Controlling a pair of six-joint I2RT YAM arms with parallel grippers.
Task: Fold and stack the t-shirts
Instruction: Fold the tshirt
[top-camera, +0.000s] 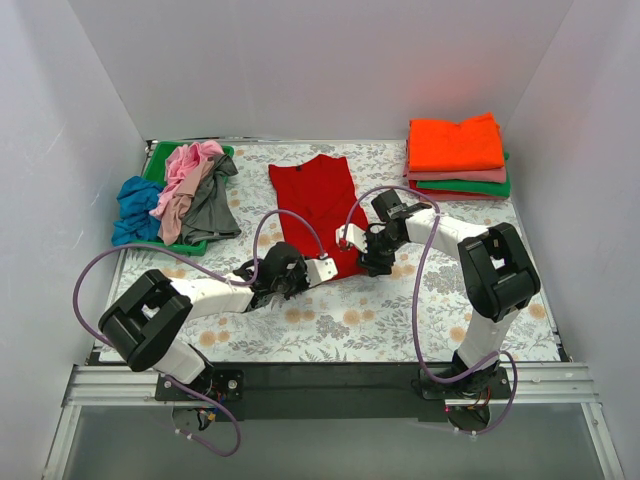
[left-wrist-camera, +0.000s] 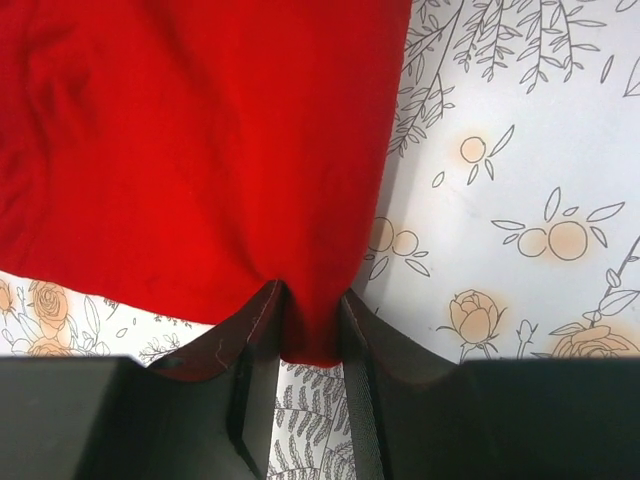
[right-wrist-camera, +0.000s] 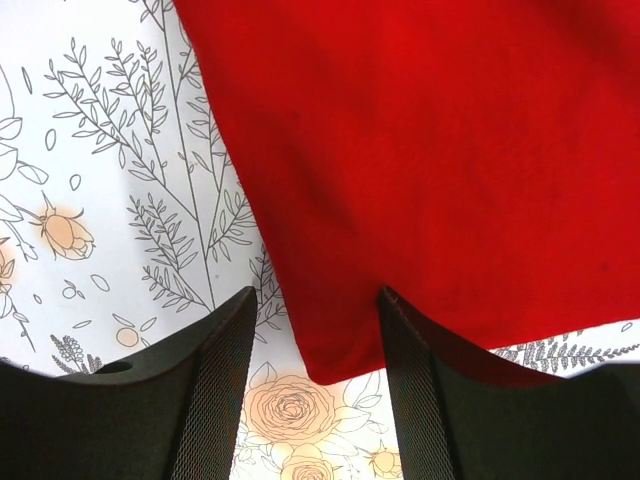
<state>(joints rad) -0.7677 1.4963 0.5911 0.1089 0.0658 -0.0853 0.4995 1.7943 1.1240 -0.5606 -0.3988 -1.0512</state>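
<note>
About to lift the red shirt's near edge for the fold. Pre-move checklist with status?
1. Left gripper pinching the bright red cloth t-shirt at its near corner: not ok, jaws still part open, cloth bunched between fingers.
2. Right gripper gripping the other near corner: not ok, jaws open astride it.
3. Shirt lying flat: ok.
4. Floral grey tablecloth out of both grips: ok.
5. Fold path free of the loose shirt heap and folded shirt stack: ok, both apart.

The red t-shirt (top-camera: 315, 200) is plain; the tablecloth (top-camera: 400, 310) beneath it is white with grey leaves and pale orange roses (orange t-shirt (top-camera: 455, 143) to its right, blue t-shirt (top-camera: 133, 210) to its left).
</note>
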